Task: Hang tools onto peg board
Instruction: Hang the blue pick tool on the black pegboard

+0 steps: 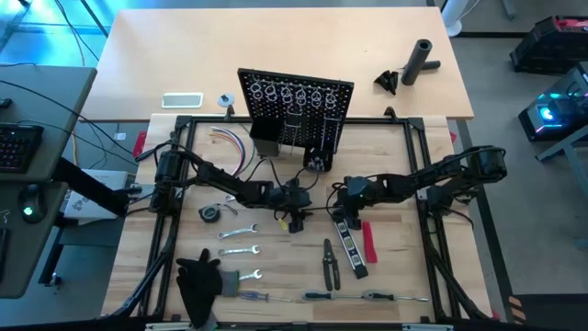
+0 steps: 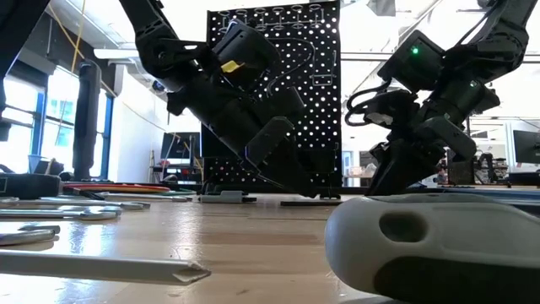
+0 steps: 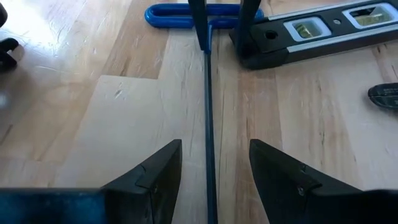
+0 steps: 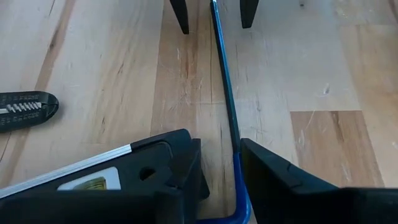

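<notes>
Both claws straddle the blue-handled tool (image 4: 225,93) mid-worktop: left claw (image 3: 214,171) wide, right claw (image 4: 219,168) parted, neither gripping. Peg board (image 1: 296,108) at twelve o'clock; wrenches (image 1: 237,250) unhung.

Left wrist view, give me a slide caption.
Left tool open astride the blue-handled tool's shaft, right tool at its far end beside the level.

Four silver wrenches (image 1: 239,250), three screwdrivers (image 1: 367,296), one pair of pliers (image 1: 329,263), one level (image 1: 349,241) and one tape measure (image 1: 210,213) lie out.
</notes>
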### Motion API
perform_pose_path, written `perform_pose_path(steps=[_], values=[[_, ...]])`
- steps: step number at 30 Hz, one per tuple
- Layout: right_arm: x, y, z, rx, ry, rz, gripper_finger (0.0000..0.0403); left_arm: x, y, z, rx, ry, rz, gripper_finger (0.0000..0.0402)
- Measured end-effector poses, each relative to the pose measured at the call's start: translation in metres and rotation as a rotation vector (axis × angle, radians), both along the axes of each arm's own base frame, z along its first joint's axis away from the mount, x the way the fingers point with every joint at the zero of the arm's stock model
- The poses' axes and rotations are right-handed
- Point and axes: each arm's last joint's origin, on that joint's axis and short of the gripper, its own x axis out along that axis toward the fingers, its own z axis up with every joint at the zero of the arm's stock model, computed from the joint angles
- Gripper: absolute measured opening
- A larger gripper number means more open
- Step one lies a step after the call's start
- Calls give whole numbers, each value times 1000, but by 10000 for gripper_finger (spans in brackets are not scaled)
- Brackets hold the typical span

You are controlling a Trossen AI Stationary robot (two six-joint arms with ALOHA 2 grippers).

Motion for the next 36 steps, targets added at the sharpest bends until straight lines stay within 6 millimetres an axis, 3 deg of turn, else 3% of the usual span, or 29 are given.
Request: perform_pose_path(steps=[12,24,28,33,36], values=[[12,0,12,-25,1,35,108,0,0,0,-7,-3,4,182],[8,-3,-2,-114,112,15,106,8,0,3,-9,-38,-6,182],[14,-3,-13,-107,112,21,83,20,-1,-6,-21,1,-23,182],[16,-1,-16,-111,105,30,14,36,1,-13,4,101,18,180],[16,1,-15,-119,105,39,11,41,2,-11,9,124,37,178]])
